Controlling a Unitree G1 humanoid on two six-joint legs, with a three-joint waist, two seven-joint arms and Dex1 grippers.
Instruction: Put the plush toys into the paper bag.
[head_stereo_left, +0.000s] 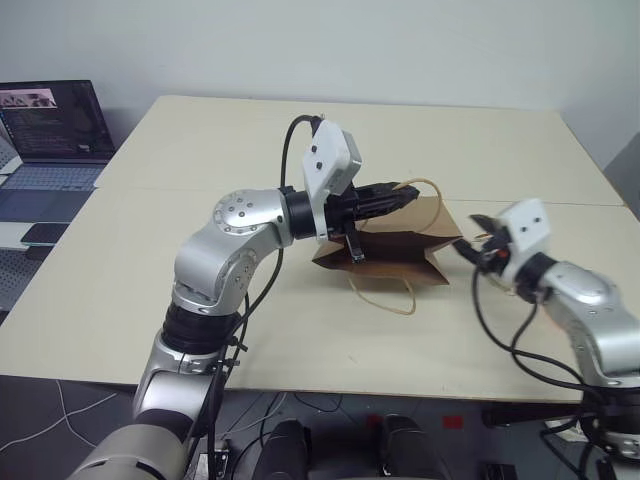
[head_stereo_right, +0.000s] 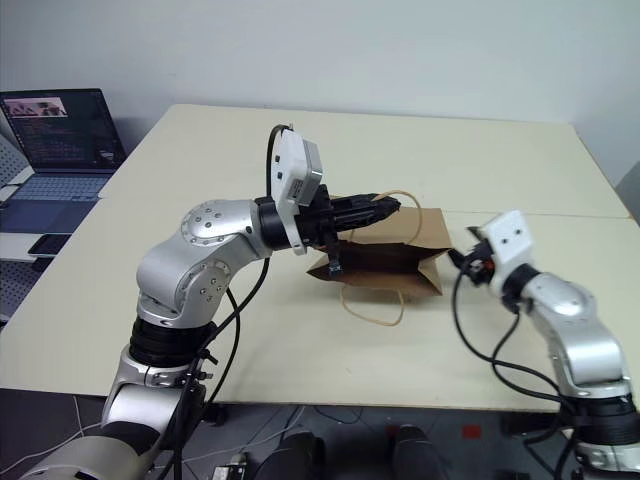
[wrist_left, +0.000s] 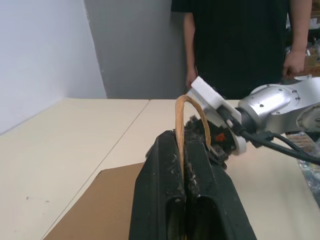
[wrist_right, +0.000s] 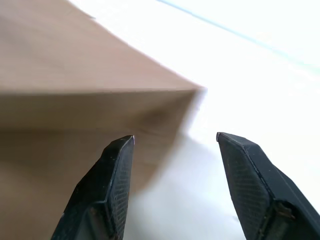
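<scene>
Now the left gripper (head_stereo_left: 385, 200) is clamped on one tan loop handle (wrist_left: 191, 120) of the brown paper bag (head_stereo_left: 400, 255) — probably to lift its mouth open — while the right gripper (wrist_right: 175, 145), fingers apart, moves quickly beside the bag's corner.

This looks like a robotics lab or test room in an office building. A wide, pale beige laminate desk (head_stereo_left: 250, 330), made of two tops pushed together, stands against a plain grey-white wall (head_stereo_left: 400, 40). Well off to the left of the left tool (head_stereo_left: 405, 196), an open dark laptop (head_stereo_left: 50, 135) showing lines of code sits on a lower side surface. Loose black and white cables (head_stereo_left: 60, 415) trail over the grey floor under the desk's near edge. Beyond the left tool, a person in a black T-shirt (wrist_left: 240, 45) stands watching at the desk's right-hand end.
</scene>
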